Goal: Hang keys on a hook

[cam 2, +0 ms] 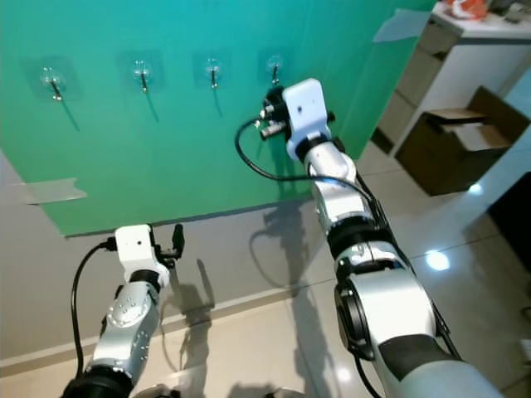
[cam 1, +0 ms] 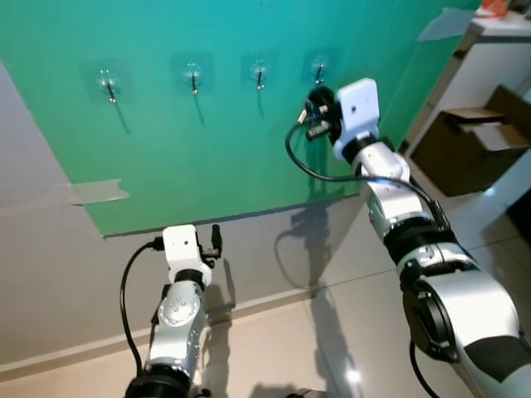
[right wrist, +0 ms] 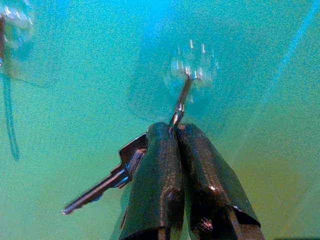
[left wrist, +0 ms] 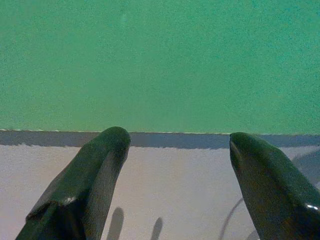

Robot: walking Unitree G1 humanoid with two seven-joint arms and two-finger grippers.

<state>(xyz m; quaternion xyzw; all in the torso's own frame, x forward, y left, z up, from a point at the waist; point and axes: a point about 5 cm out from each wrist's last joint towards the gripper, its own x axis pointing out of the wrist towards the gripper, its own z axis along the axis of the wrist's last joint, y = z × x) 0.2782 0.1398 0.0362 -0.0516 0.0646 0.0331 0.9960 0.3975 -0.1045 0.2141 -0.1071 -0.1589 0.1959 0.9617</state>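
Several clear adhesive hooks sit in a row on a green board [cam 1: 207,157]. My right gripper [right wrist: 175,129] is raised to the rightmost hook [right wrist: 183,97], its fingertips just below the hook's metal prong. It is shut on a set of keys [right wrist: 117,175], which stick out sideways from the fingers. In the left eye view the right gripper [cam 1: 320,106] is right under that rightmost hook [cam 1: 319,71]. My left gripper [left wrist: 175,150] is open and holds nothing. It is held low, before the board's lower edge, as the left eye view shows [cam 1: 215,241].
Other hooks [cam 1: 260,76] [cam 1: 193,79] [cam 1: 109,85] hang free to the left. A strip of tape [cam 1: 95,192] holds the board's left corner to the grey wall. At the right stand a white shelf [cam 1: 498,37] and an open cardboard box [cam 1: 474,137].
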